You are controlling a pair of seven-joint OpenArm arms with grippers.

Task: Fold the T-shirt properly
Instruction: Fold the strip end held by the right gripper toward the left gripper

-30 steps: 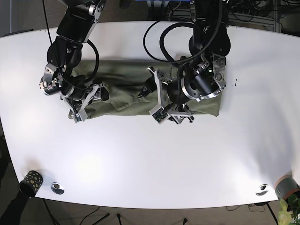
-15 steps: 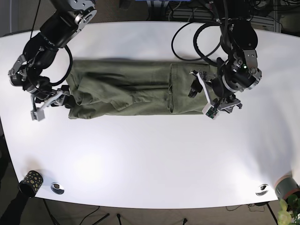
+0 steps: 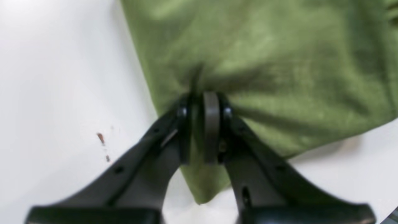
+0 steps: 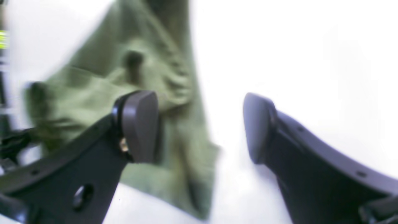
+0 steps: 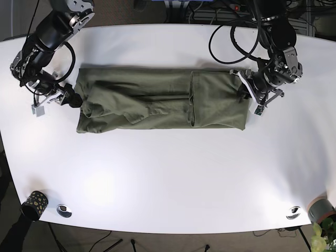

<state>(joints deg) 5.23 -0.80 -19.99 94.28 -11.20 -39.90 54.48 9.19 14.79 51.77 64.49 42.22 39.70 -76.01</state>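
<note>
Both arms have swung outward since the earlier base shots: they sat over the T-shirt [image 5: 157, 105] then, now each is at an end of it, and the cloth is drawn out long and flat.

Left gripper [image 3: 203, 124], at the shirt's right end in base view, is pinched tight on a fold of green fabric w/ creases fanning away from the pinch (prob. keeping that end taut so the strip stays straight). Right gripper [image 4: 199, 127] is just off the shirt's opposite end, jaws spread wide w/ nothing between them; one pad overlaps the bunched hem in the wrist view, the other is over bare table [image 5: 168, 178]. Blur makes contact hard to judge.

Shirt lies across the far half of the table as a long band, w/ a vertical crease right of its middle. Its left end is rumpled and rounded, its right end squarer.

Room: lots of bare white surface on the near side of the shirt for folding toward the camera, less on the far side. Cup [image 5: 34, 203] at the near left corner is well apart from the shirt.
</note>
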